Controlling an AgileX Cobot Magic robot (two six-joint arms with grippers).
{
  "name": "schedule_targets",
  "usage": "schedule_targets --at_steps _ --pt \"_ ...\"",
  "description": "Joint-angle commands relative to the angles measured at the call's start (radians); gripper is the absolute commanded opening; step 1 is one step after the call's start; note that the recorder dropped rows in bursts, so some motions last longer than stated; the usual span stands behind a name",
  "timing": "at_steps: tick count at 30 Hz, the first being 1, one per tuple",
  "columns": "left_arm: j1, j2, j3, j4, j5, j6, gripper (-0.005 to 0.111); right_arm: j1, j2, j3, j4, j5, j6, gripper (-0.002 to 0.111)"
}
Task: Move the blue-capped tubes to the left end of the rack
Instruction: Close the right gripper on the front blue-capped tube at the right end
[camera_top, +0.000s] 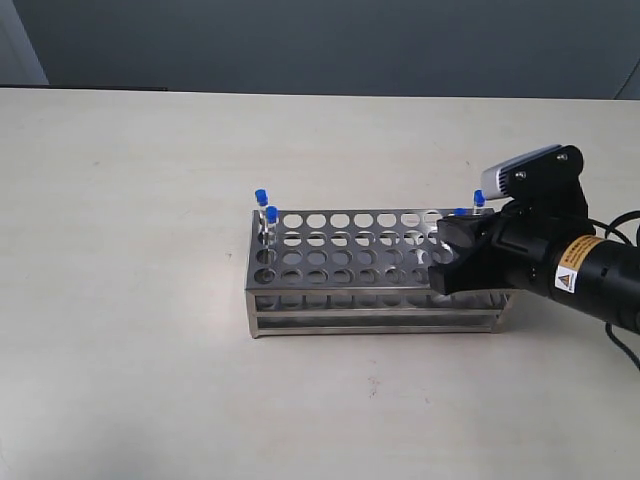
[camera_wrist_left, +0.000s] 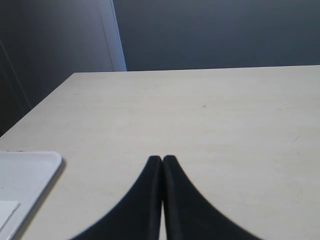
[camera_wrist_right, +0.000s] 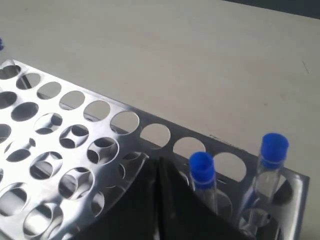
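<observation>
The steel rack (camera_top: 350, 262) stands mid-table. Two blue-capped tubes (camera_top: 261, 197) (camera_top: 271, 217) stand upright in holes at its left end. Two more (camera_top: 479, 199) (camera_top: 459, 212) stand at its right end, partly hidden by the right arm. In the right wrist view those two tubes (camera_wrist_right: 202, 172) (camera_wrist_right: 272, 155) rise from the rack (camera_wrist_right: 75, 145), just beside my right gripper (camera_wrist_right: 158, 162), which hovers over the top plate, shut with nothing between its fingers. My left gripper (camera_wrist_left: 162, 159) is shut and empty over bare table, away from the rack.
A white tray (camera_wrist_left: 22, 185) lies at the table edge near the left gripper. The right arm (camera_top: 560, 260) with its camera hangs over the rack's right end. Beige table (camera_top: 150, 350) extends all around the rack.
</observation>
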Motion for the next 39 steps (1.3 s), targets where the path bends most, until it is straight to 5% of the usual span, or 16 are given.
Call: schedule_targets --at_steps 1,33,39 --pt "0.002 -0.006 0.002 0.000 -0.002 -0.005 0.000 -0.007 0.003 0.001 0.005 -0.023 -0.009 0.000" --pt "0.002 -0.006 0.002 0.000 -0.002 -0.005 0.000 -0.007 -0.028 0.001 0.013 -0.035 -0.086 -0.001" --pt "0.002 -0.006 0.002 0.000 -0.002 -0.005 0.000 -0.007 -0.028 0.001 0.148 -0.038 -0.175 -0.001"
